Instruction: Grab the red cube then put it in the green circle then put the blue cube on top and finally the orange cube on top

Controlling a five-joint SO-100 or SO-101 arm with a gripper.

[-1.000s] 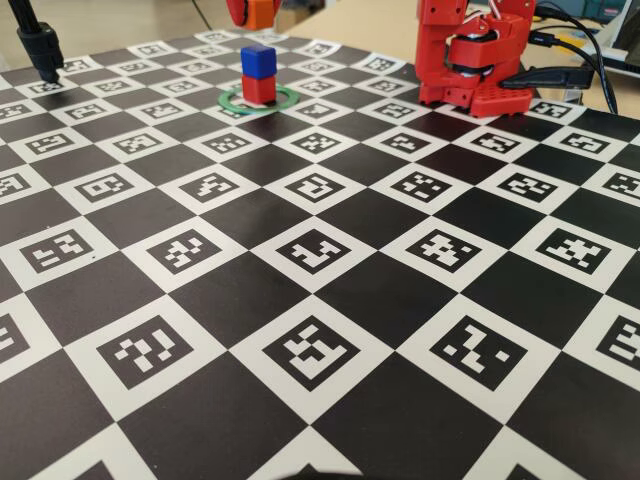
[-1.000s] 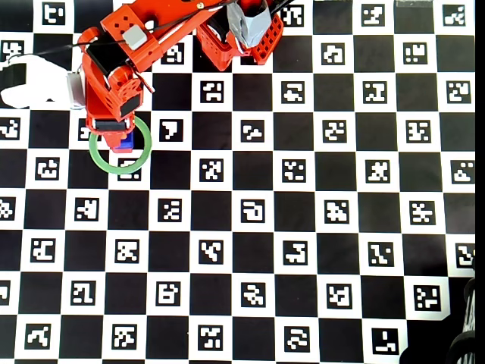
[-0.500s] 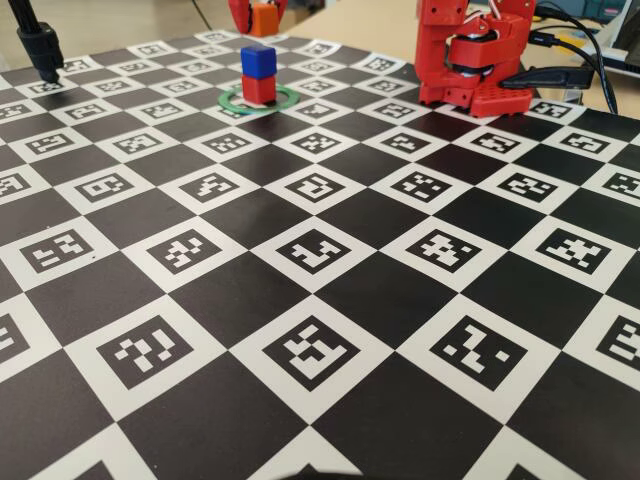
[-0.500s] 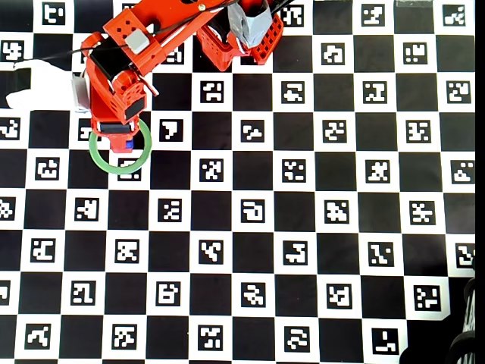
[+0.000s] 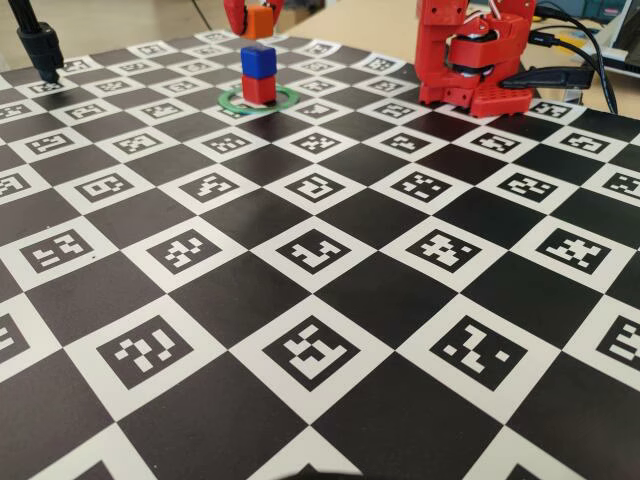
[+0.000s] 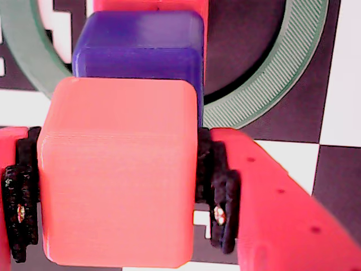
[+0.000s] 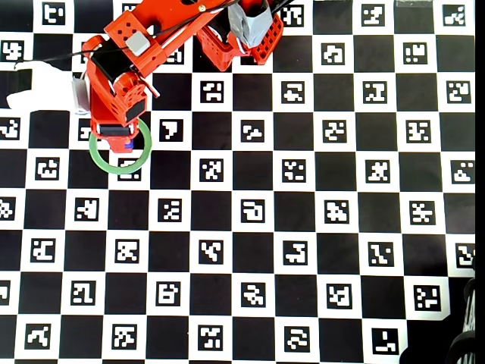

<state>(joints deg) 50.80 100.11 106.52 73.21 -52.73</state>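
Observation:
The red cube (image 5: 259, 88) stands inside the green circle (image 5: 281, 101) at the far side of the checkerboard, with the blue cube (image 5: 258, 59) stacked on it. My gripper (image 5: 258, 12) hangs above and just behind the stack, shut on the orange cube (image 5: 262, 19). In the wrist view the orange cube (image 6: 118, 175) fills the space between the black pads (image 6: 220, 209) of the gripper (image 6: 118, 209). Beyond it I see the blue cube (image 6: 141, 51), a strip of the red cube (image 6: 149, 4) and the green circle (image 6: 271, 84). In the overhead view the arm hides the stack except a blue sliver (image 7: 131, 144) inside the green circle (image 7: 121, 164).
The arm's red base (image 5: 470, 60) stands at the far right with black cables (image 5: 570, 60) beside it. A black stand (image 5: 40, 45) rises at the far left corner. A white object (image 7: 34, 83) lies left of the arm in the overhead view.
The gripper with the orange cube has shifted slightly, drawing farther over the stack in the overhead view. The blue and red cubes have not moved.

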